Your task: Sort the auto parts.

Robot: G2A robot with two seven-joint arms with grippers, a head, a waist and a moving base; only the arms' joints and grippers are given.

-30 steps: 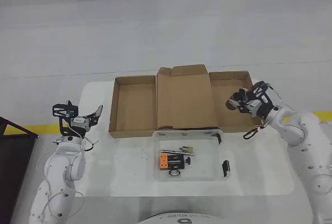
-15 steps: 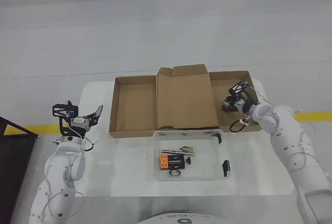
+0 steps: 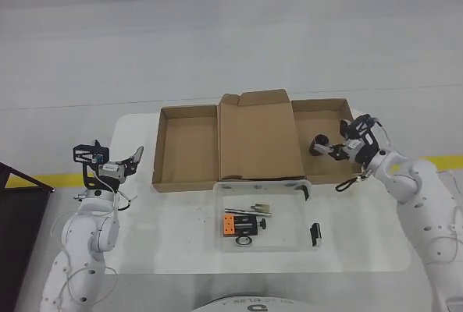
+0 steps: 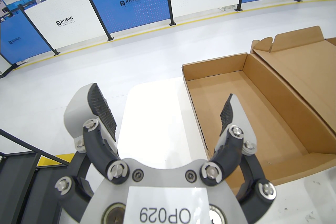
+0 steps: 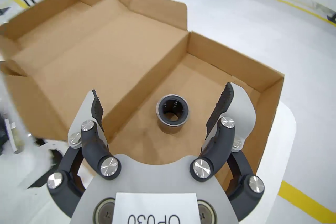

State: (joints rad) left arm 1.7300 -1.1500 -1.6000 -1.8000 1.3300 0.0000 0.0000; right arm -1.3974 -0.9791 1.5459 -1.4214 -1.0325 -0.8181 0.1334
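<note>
A black cylindrical bushing stands upright on the floor of the cardboard box's right compartment. My right gripper hovers open just to its right, over that compartment, holding nothing. My left gripper hangs open and empty over the table's left edge, beside the box's bare left compartment. A clear tray in front of the box holds an orange-black part, a metal rod and a ring.
The box's wide lid lies flat between the two compartments. A small black part lies on the white table just right of the tray. A black piece sits at the tray's back right corner.
My right gripper went down into the right compartment with the black bushing, let it go and drew back to the right. The left arm has kept still.
</note>
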